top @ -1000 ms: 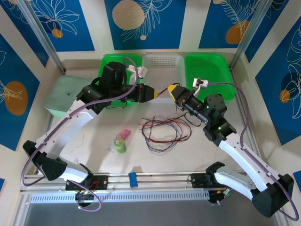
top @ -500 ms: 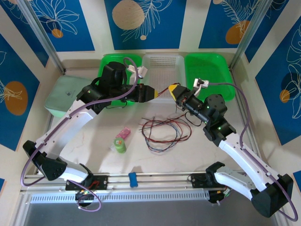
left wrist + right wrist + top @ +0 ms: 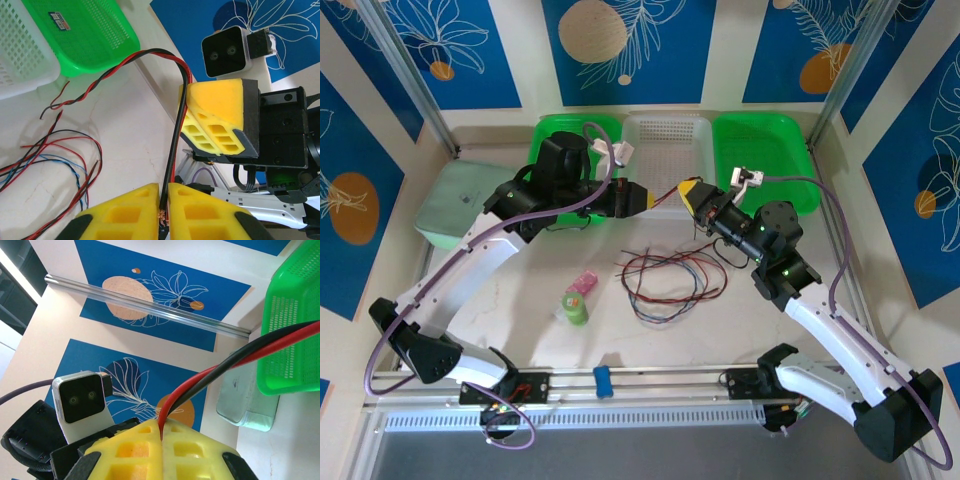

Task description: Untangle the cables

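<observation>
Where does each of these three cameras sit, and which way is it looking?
Top view: fixed above and behind the arms, looking down on the table; both arms show, left hand and right hand pinching one red-and-black cable.
Left wrist: on the left arm, looking past its yellow fingers toward the right hand.
Right wrist: on the right arm, looking past its fingers at the left arm's camera.
Shared: all show that cable.
</observation>
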Action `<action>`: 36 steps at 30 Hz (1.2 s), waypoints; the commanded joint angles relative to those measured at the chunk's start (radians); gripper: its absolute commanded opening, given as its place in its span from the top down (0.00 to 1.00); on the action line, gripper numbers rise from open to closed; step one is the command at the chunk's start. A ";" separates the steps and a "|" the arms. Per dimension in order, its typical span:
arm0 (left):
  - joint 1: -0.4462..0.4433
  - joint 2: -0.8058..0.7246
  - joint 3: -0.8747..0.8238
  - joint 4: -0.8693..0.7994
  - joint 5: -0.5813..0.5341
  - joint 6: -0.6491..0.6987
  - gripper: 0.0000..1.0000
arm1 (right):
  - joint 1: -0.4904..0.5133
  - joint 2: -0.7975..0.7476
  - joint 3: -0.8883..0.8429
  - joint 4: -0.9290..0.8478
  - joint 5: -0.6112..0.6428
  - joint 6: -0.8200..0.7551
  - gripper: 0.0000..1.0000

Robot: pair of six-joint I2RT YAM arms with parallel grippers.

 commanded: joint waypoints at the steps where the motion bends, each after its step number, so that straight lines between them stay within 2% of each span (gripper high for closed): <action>1: -0.013 0.008 0.003 0.007 0.023 0.002 0.89 | -0.006 -0.007 0.001 0.031 -0.017 0.004 1.00; 4: -0.013 0.007 0.002 0.006 0.023 0.002 0.92 | -0.006 -0.008 -0.002 0.030 -0.016 0.004 1.00; 6: -0.013 0.005 0.002 0.009 0.021 0.003 1.00 | -0.006 -0.010 -0.002 0.024 -0.015 0.002 1.00; 9: -0.013 0.003 0.005 0.016 0.015 0.004 1.00 | -0.005 -0.010 0.009 -0.024 -0.014 -0.004 1.00; 12: -0.013 0.010 0.013 0.028 0.019 0.003 1.00 | -0.009 -0.005 0.021 -0.092 -0.040 -0.020 0.82; 13: -0.013 0.014 0.018 0.030 0.022 0.002 1.00 | -0.009 -0.005 0.019 -0.101 -0.049 -0.018 0.71; 14: -0.013 0.020 0.024 0.034 0.025 0.003 1.00 | -0.010 -0.004 0.018 -0.111 -0.059 -0.018 0.55; 15: -0.013 0.026 0.031 0.035 0.030 0.003 1.00 | -0.012 -0.008 0.014 -0.122 -0.064 -0.018 0.49; 18: -0.009 0.041 0.057 0.026 0.028 0.007 1.00 | -0.017 -0.028 -0.001 -0.143 -0.066 -0.021 0.40; 23: -0.005 0.060 0.081 0.034 0.010 0.005 1.00 | -0.032 -0.079 -0.009 -0.220 -0.090 -0.059 0.30; 26: -0.003 0.065 0.082 0.051 0.007 -0.006 1.00 | -0.053 -0.125 0.018 -0.337 -0.106 -0.157 0.29; 30: -0.002 0.068 0.089 0.058 -0.001 -0.007 1.00 | -0.076 -0.180 0.104 -0.540 -0.059 -0.402 0.29; 33: 0.001 0.068 0.093 0.061 -0.006 -0.011 1.00 | -0.078 -0.198 0.149 -0.619 0.007 -0.582 0.29; 36: 0.002 0.071 0.096 0.062 -0.005 -0.015 1.00 | -0.078 -0.191 0.175 -0.641 0.013 -0.714 0.26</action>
